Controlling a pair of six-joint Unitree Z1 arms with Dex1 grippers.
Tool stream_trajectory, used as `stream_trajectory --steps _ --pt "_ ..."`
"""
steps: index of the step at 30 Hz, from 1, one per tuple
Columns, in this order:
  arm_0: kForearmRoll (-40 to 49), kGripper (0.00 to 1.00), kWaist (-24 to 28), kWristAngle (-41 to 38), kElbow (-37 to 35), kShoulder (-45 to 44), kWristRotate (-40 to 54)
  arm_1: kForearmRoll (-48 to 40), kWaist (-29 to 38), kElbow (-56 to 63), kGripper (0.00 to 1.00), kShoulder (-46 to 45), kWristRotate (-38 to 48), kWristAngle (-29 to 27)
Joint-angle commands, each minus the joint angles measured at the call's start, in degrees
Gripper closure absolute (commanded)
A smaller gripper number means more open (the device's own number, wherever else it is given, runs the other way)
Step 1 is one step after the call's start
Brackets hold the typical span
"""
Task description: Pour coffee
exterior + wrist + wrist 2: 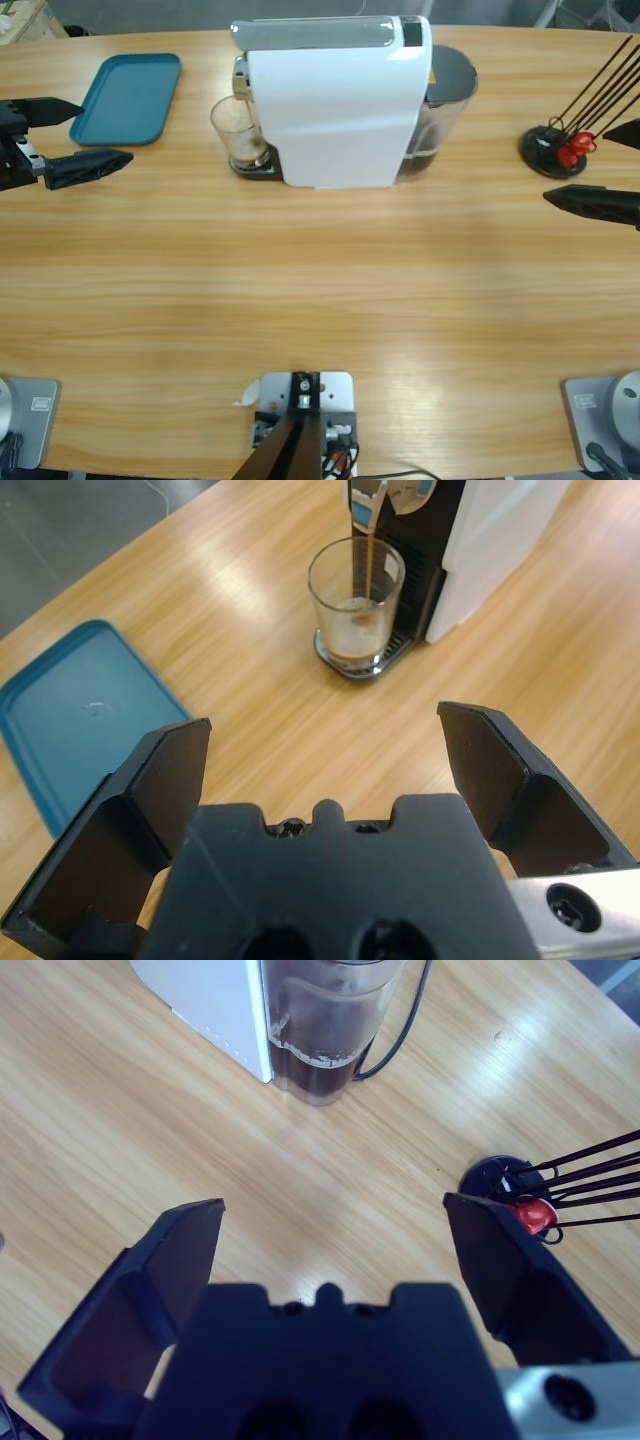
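A clear glass cup (238,133) (355,600) stands on the drip tray under the spout of the white coffee machine (335,100) (500,540). A thin brown stream runs from the spout into the cup. The coffee (352,652) lies shallow at the cup's bottom, with pale foam on top. My left gripper (100,130) (325,740) is open at the table's left edge, pointing at the cup from well short of it. My right gripper (575,163) (335,1220) is open at the right edge, holding nothing.
A teal tray (127,97) (80,720) lies at the back left. The machine's dark round tank (445,95) (325,1030) sits on its right side, with a black cable (400,1025) behind. A black capsule stand (553,148) (515,1190) with thin rods and a red capsule is near the right gripper.
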Motion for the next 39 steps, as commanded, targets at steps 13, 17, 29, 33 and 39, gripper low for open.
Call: stream_trajectory --steps 13,17,29,33,39 --pt "-4.22 0.000 -0.09 -2.67 3.69 1.46 4.18 -0.62 0.38 1.91 0.000 0.37 0.04 0.08" --pt "-4.30 0.000 -0.09 -2.59 3.69 1.73 4.18 -0.62 0.40 1.91 0.000 0.78 0.04 0.17" --pt "-4.33 0.000 -0.09 -2.52 3.78 1.73 4.00 -0.62 0.40 1.82 0.000 0.86 0.04 0.17" --pt "-4.33 0.000 -0.09 -2.50 3.78 1.73 4.00 -0.62 0.40 1.82 0.000 0.86 0.04 0.17" --pt "-4.68 0.000 -0.09 -2.44 3.80 1.38 3.91 -0.62 0.38 1.82 0.000 0.86 0.04 0.17"
